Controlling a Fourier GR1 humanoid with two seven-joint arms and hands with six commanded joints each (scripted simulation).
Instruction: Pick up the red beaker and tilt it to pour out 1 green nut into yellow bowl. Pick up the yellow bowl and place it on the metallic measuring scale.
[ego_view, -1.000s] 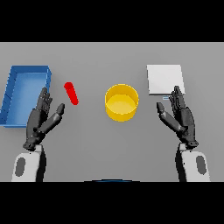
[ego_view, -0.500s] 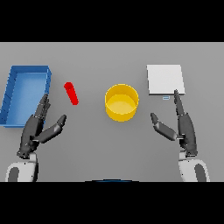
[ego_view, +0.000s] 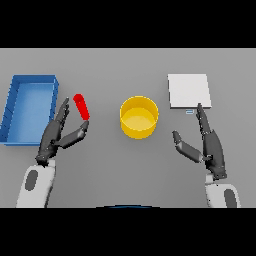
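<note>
Only the left hand has clearly shifted since half a second ago: it has come up and inward toward the beaker (ego_view: 81, 106), and the right hand (ego_view: 210, 142) is still edge-on, fingers stretched toward 12 o'clock. Now the left hand's fingers are straight and spread wide, pointing toward 1 o'clock, the thumb splayed out toward 2 o'clock; its fingertips lie just beside the beaker's upper end and the thumb tip sits just below the lower end, but whether either touches cannot be told. That red beaker lies on the table (ego_view: 125, 165) with its long axis running from 11 o'clock to 5 o'clock (the upper end looks a little broader), at 9 o'clock from the bowl (ego_view: 139, 117) and apart from it. A blue tray (ego_view: 15, 107) stands at 9 o'clock from the beaker. Right of the bowl, the right hand is wide open, holding nothing, thumb out toward 10 o'clock, fingertips just below the scale (ego_view: 188, 91), a pale square plate at 2 o'clock from the bowl.
</note>
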